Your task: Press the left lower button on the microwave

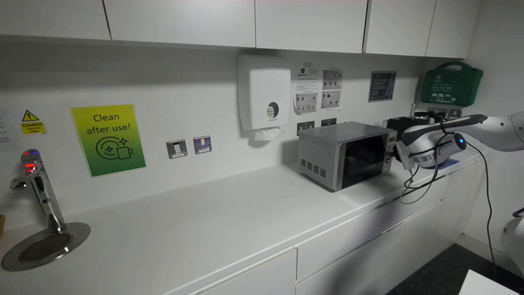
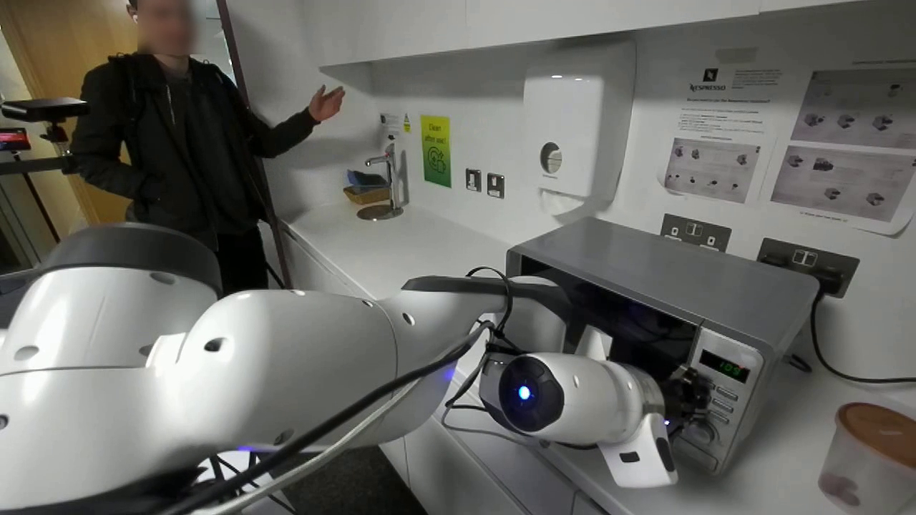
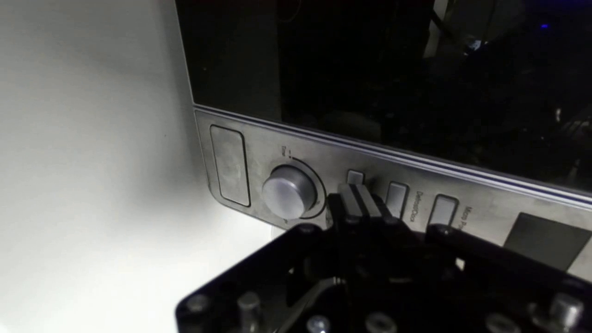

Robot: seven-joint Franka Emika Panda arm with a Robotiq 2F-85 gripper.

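The silver-grey microwave point(image 1: 317, 151) stands on the counter with its dark glass door shut; it also shows in an exterior view point(image 2: 665, 275). In the wrist view its control panel point(image 3: 261, 143) runs sideways, with a round knob point(image 3: 287, 192) and several small buttons. My gripper point(image 3: 356, 187) is shut, its two fingertips together with nothing between them. The fingertips are at the small button point(image 3: 355, 177) nearest the knob and cover part of it. I cannot tell whether they touch or press it. In an exterior view the gripper point(image 2: 701, 390) is close against the panel, beside its green display point(image 2: 724, 366).
A plastic tub with an orange lid point(image 2: 884, 429) stands right of the microwave. A white paper dispenser point(image 1: 266, 94) hangs above the counter. Cables hang loosely from the arm point(image 1: 430, 176). A person point(image 2: 172, 143) stands at the far end of the counter, near the tap point(image 2: 390, 175).
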